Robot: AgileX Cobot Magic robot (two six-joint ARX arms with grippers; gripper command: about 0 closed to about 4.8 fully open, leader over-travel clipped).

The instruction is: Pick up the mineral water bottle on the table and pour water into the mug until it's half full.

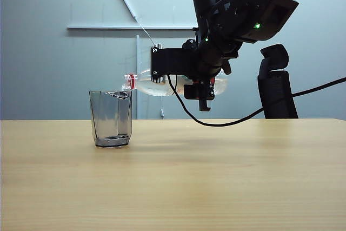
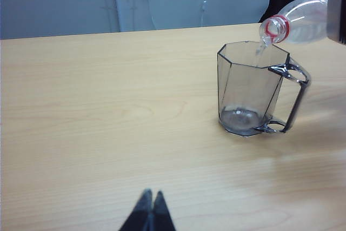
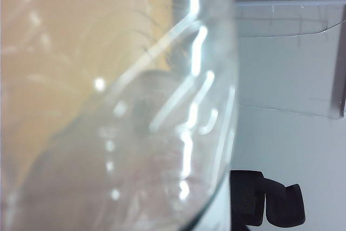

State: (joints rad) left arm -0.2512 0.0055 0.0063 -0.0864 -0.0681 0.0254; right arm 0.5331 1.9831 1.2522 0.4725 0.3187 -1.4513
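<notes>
The mineral water bottle (image 1: 143,85) lies almost level in the air, with its red-ringed neck over the rim of the mug (image 1: 111,118). My right gripper (image 1: 195,79) is shut on the bottle's body. In the left wrist view a thin stream of water (image 2: 263,47) runs from the bottle (image 2: 300,22) into the smoky-grey mug (image 2: 246,93), and a little water lies at its bottom. The bottle's clear wall (image 3: 135,133) fills most of the right wrist view and hides the fingers. My left gripper (image 2: 150,196) is shut and empty, low over the table (image 2: 108,123), well short of the mug.
A black office chair (image 1: 275,87) stands behind the table's far edge on the right. The right arm's black cable (image 1: 227,123) sags just above the far edge. The mug's handle (image 2: 294,101) points away from the left gripper's side.
</notes>
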